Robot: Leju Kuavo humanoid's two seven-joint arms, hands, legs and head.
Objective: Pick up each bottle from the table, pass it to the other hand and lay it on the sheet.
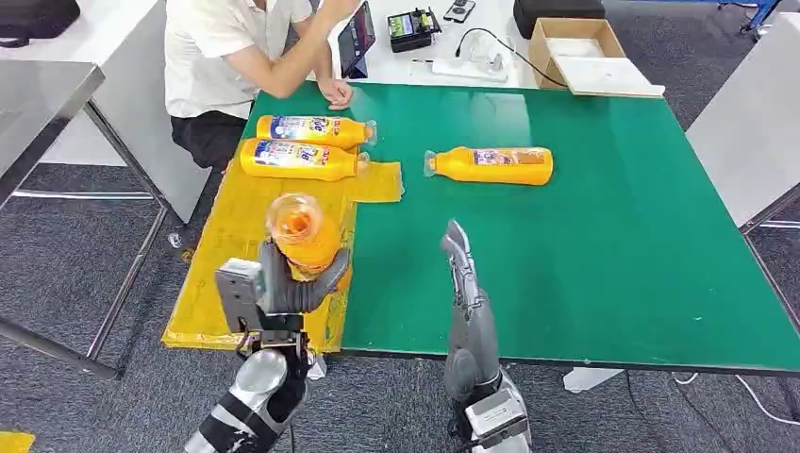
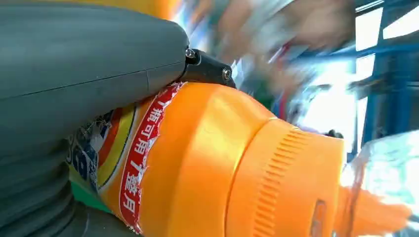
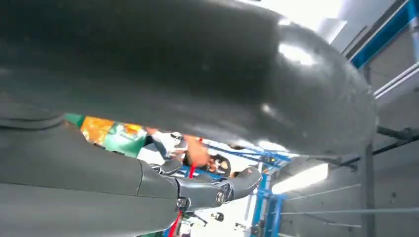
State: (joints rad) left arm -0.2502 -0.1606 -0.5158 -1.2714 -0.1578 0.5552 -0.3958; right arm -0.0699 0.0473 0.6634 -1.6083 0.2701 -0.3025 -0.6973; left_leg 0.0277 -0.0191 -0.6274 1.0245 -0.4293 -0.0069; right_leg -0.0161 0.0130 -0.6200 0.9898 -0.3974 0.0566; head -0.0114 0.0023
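My left hand (image 1: 288,283) grips an orange bottle (image 1: 302,231) above the yellow sheet (image 1: 231,241), its clear-capped end pointing up at the head camera. The left wrist view shows that bottle (image 2: 222,168) close up, held against the grey thumb (image 2: 84,64). Two more orange bottles (image 1: 316,130) (image 1: 302,159) lie side by side on the sheet's far end. A third bottle (image 1: 491,164) lies on its side on the green table (image 1: 604,255). My right hand (image 1: 459,257) hovers over the table's near part with fingers straight and nothing in it.
A person (image 1: 236,57) sits at the far left corner with a hand resting on the table edge. Beyond the table a white desk carries a tablet (image 1: 357,38), electronics and a cardboard box (image 1: 575,47). A metal table (image 1: 42,104) stands left.
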